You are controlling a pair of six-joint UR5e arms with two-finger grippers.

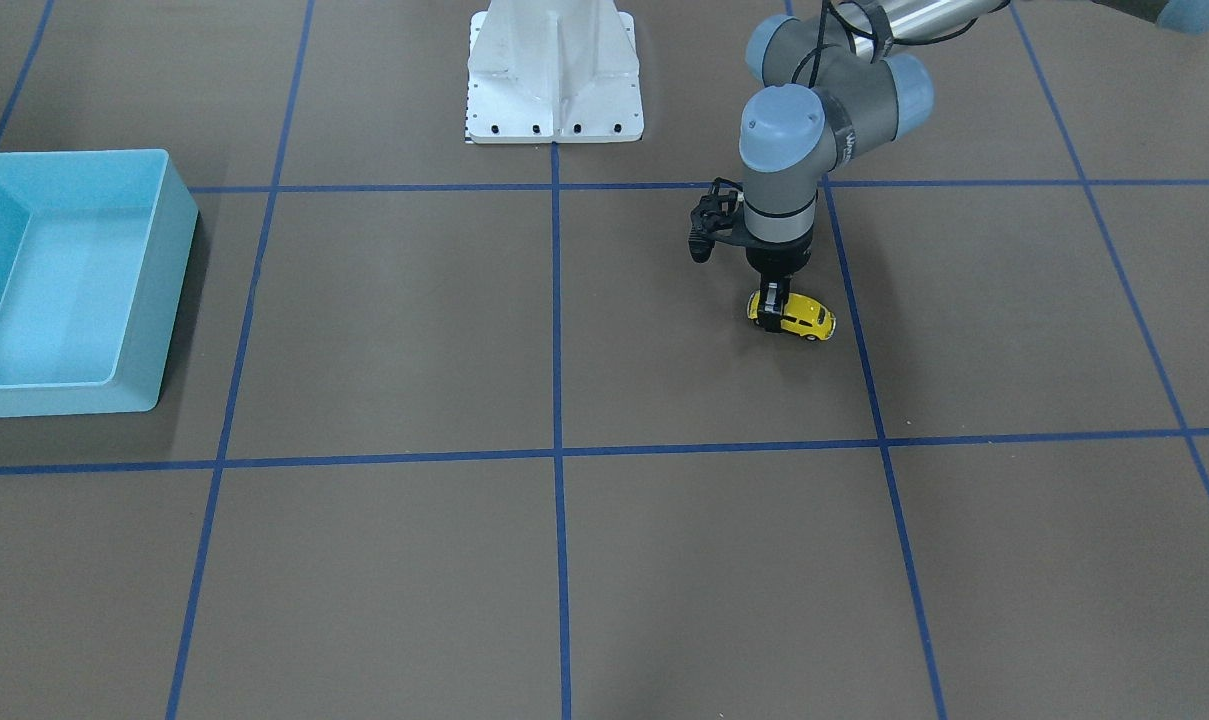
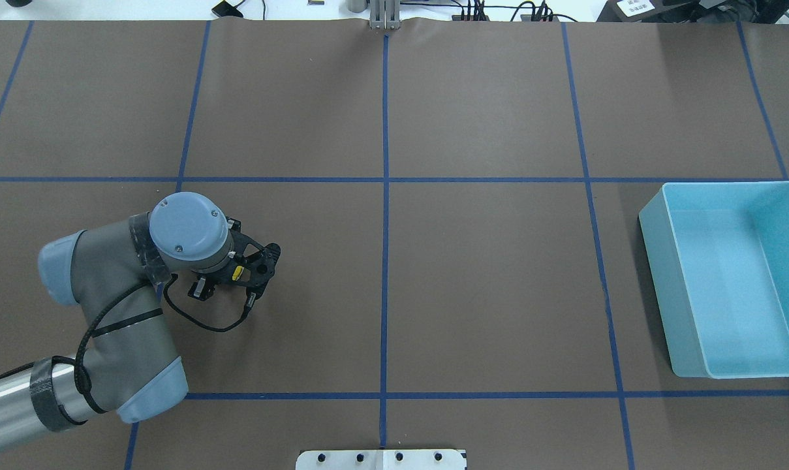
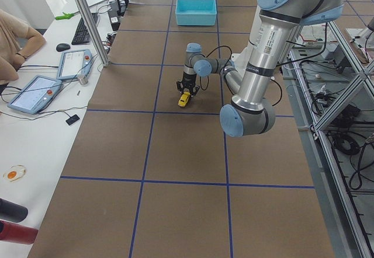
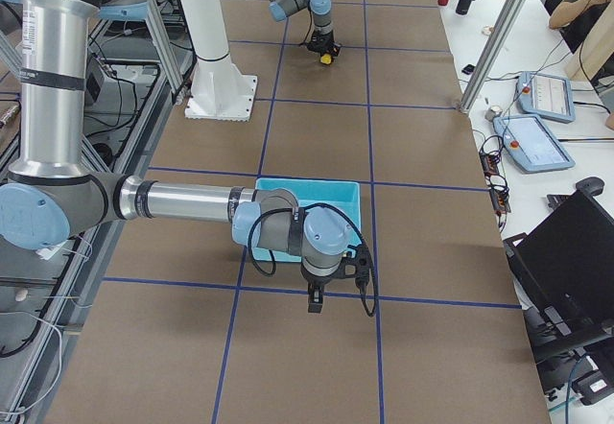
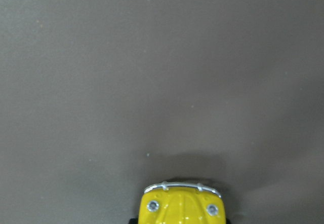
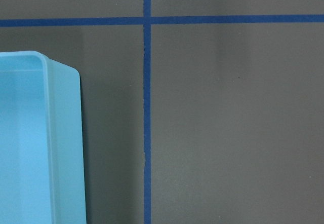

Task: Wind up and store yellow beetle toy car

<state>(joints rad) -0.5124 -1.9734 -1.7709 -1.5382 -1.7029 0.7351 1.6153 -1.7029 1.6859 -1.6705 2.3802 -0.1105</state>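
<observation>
The yellow beetle toy car stands on the brown table on my left side. My left gripper points straight down and is shut on the car's front end, its wheels at table level. The left wrist view shows the car's yellow nose and silver bumper at the bottom edge. From overhead only a yellow sliver shows under the wrist. The car also shows in the side views. My right gripper hangs low beside the bin; I cannot tell if it is open or shut.
A light blue bin with nothing in it stands on my right side of the table; its corner shows in the right wrist view. A white arm base plate sits at the robot's edge. Blue tape lines grid the brown mat.
</observation>
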